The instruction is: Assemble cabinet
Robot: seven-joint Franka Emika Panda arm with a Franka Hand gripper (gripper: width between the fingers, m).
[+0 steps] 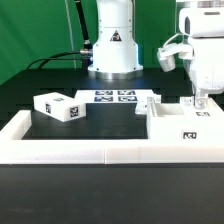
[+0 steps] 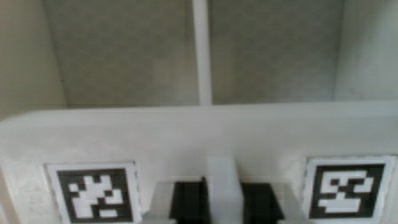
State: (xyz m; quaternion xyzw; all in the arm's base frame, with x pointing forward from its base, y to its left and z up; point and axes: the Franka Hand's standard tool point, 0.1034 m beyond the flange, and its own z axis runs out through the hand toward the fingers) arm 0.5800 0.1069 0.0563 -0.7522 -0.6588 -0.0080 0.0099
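Cabinet [image 1: 170, 128] at exterior view's right; hand [image 1: 197, 102] pinches a thin white piece between its tags.

White arm [image 1: 205, 45] — black-tipped gripper [image 2: 222, 200], triangle-marked base [image 1: 113, 42].

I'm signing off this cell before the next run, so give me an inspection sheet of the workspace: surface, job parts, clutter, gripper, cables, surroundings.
Surface: black table, edged by a low white border rail; the marker board lies flat at the back.
Job's things: open white cabinet box at the exterior view's right; a loose block with tags at its left, apart from the box.
Clutter: nothing seen.
Grippers: the gripper is down at the cabinet box's tagged top, shut on a thin white piece there.
Cables: dark cables run behind the table towards the robot base.
Surroundings: green backdrop.
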